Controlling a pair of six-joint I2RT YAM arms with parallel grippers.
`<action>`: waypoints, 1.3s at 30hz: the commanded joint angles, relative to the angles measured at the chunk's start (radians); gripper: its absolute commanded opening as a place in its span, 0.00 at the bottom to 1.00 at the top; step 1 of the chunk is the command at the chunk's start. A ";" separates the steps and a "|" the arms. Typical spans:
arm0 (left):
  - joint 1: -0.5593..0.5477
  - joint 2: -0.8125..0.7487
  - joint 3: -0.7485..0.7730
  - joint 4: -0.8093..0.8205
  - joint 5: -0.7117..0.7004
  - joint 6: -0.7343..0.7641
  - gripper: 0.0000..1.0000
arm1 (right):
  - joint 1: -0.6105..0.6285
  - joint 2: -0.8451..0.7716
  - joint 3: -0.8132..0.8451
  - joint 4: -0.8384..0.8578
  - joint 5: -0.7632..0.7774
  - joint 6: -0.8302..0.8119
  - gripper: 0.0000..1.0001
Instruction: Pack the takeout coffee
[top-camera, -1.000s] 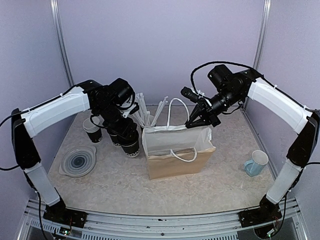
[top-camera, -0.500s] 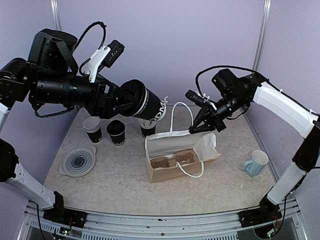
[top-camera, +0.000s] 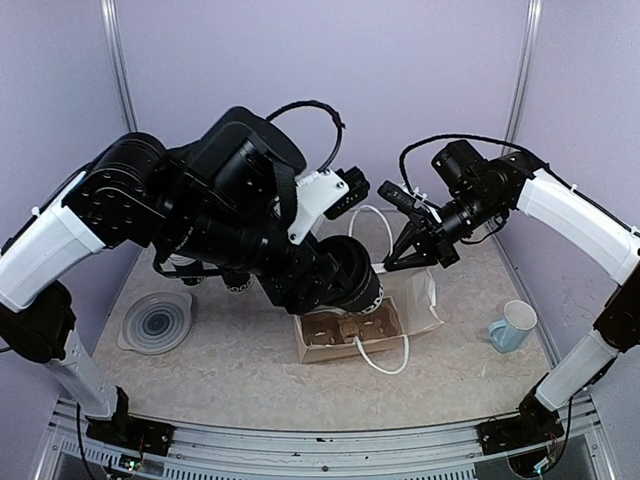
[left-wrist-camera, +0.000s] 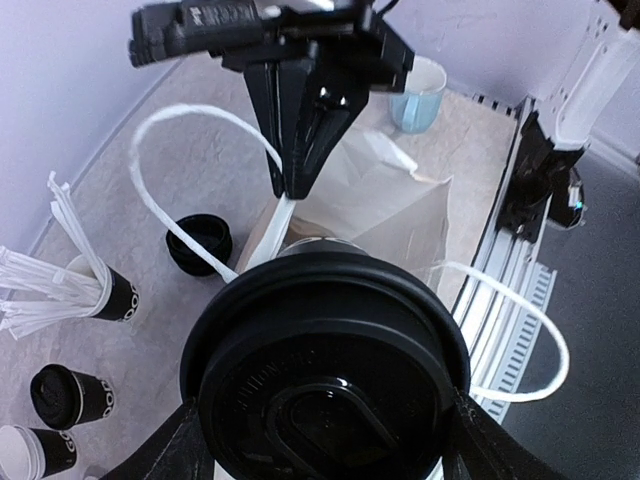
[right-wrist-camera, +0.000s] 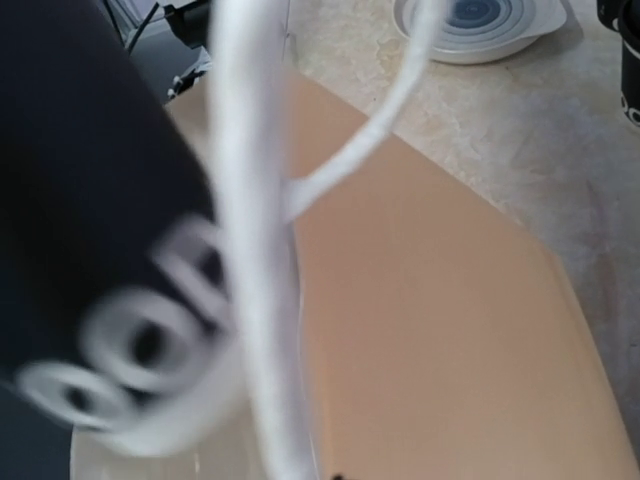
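A pale blue mug (top-camera: 513, 325) stands well to the right of the right claw (top-camera: 396, 262). Far to the claw's left lies a grey ringed dish (top-camera: 157, 322). A cup of white sticks (left-wrist-camera: 108, 292) and a lidded black cup (left-wrist-camera: 72, 395) also stand to its left.

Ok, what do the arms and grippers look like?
The left arm and right arm have white links, bulky black joints and black cables looped above the wrists. The right gripper is black and tapers to slim tips; the left wrist carries a white bracket.
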 joint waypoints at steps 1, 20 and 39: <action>-0.008 0.063 0.039 -0.093 -0.073 0.044 0.59 | 0.001 -0.034 -0.026 0.015 -0.044 0.030 0.00; 0.014 0.163 -0.166 0.034 -0.183 0.272 0.59 | 0.003 -0.045 -0.063 -0.023 -0.169 0.001 0.00; -0.023 0.143 -0.287 0.097 -0.168 0.417 0.58 | 0.028 -0.002 -0.007 -0.125 -0.200 -0.119 0.00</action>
